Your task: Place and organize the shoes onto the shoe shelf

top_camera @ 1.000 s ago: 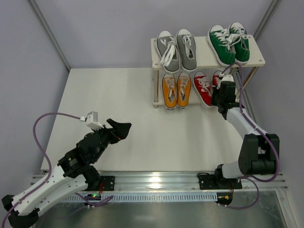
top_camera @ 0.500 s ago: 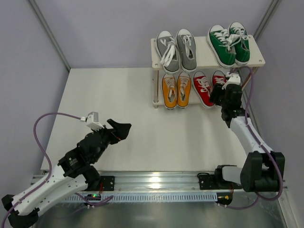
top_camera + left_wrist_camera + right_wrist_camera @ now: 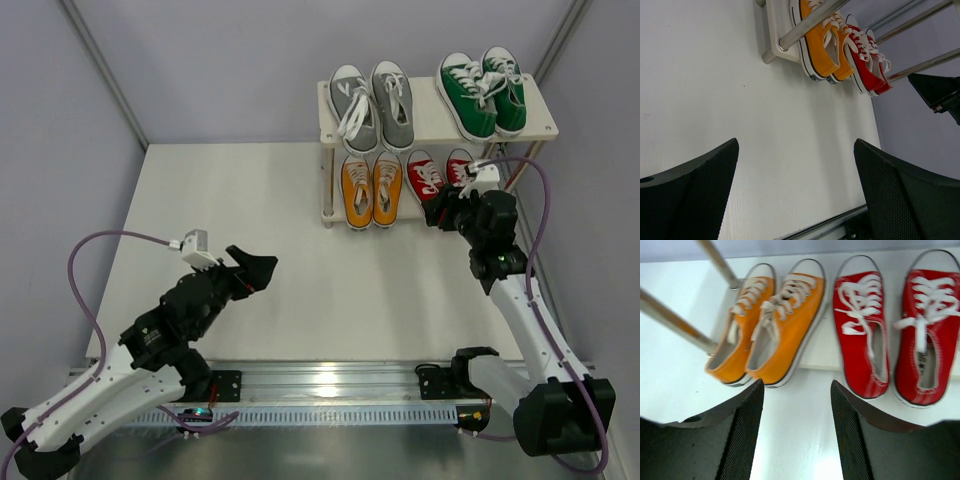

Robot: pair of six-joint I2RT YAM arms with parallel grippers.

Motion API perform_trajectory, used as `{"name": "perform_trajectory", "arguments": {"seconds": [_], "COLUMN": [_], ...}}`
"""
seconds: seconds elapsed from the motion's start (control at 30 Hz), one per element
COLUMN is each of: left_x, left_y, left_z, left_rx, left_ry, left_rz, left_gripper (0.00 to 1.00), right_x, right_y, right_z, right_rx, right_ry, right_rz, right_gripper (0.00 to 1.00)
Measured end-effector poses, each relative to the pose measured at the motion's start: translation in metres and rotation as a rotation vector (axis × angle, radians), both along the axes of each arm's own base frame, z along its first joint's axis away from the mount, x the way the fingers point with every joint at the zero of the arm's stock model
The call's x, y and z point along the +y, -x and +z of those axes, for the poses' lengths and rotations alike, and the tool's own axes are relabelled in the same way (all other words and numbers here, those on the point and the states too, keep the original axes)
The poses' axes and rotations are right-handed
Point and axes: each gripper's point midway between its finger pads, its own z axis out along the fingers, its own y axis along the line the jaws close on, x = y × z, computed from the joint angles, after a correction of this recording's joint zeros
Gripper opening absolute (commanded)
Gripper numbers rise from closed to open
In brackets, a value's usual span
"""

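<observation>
The shoe shelf (image 3: 428, 126) stands at the back right of the table. On its top board sit a grey pair (image 3: 372, 105) and a green pair (image 3: 482, 92). An orange pair (image 3: 372, 190) and a red pair (image 3: 437, 174) fill the lower board. My right gripper (image 3: 434, 214) hovers just in front of the red pair, open and holding nothing. In the right wrist view its fingers (image 3: 797, 390) frame bare table below the orange shoes (image 3: 771, 322) and red shoes (image 3: 890, 325). My left gripper (image 3: 255, 270) is open wide over the near left table, empty (image 3: 796, 145).
Slim shelf posts (image 3: 671, 316) run in front of the lower board. A purple cable (image 3: 110, 240) loops from the left arm. Grey walls close the back and sides, and a metal rail (image 3: 330, 385) lines the near edge.
My right gripper has opened and risen, still close to the red shoes. The left arm has barely shifted.
</observation>
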Motion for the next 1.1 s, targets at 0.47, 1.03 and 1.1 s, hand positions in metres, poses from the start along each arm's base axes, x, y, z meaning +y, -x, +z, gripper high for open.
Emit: {"name": "perform_trajectory", "arguments": {"seconds": [0.47,1.03,1.1], "left_x": [-0.041,-0.09,-0.102], "left_y": [-0.038,-0.22,-0.229], "left_z": [0.094,0.211,0.202], "left_rx": [-0.051,-0.14,-0.126], "left_ry": [-0.072,-0.01,-0.008], "left_rz": [-0.033,0.009,-0.024], "left_gripper": [0.4,0.0,0.0], "right_x": [0.033,0.036,0.037], "right_y": [0.054,0.059,0.062], "right_z": [0.105,0.099,0.095], "right_rx": [-0.113,-0.018,-0.014], "right_ry": [-0.031,-0.051,-0.062], "right_rz": [0.18,0.191,0.195], "right_gripper": [0.31,0.3,0.29]}}
